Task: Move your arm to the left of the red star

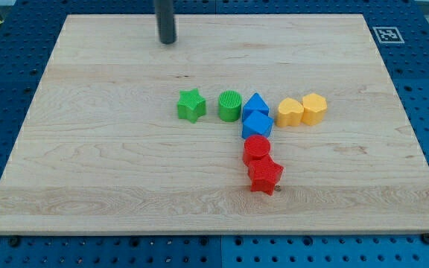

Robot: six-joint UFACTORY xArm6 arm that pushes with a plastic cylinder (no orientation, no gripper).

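Observation:
The red star (265, 177) lies low on the board, right of centre, touching a red cylinder (257, 149) just above it. My tip (167, 42) is near the board's top edge, far up and to the left of the red star. It touches no block. The nearest block is the green star (191, 105), well below the tip.
A green cylinder (230, 106) sits right of the green star. Two blue blocks (256, 115) stand stacked in a column above the red cylinder. A yellow heart (290, 112) and a yellow hexagonal block (314, 108) lie to the right. The wooden board (88, 164) ends on a blue pegboard.

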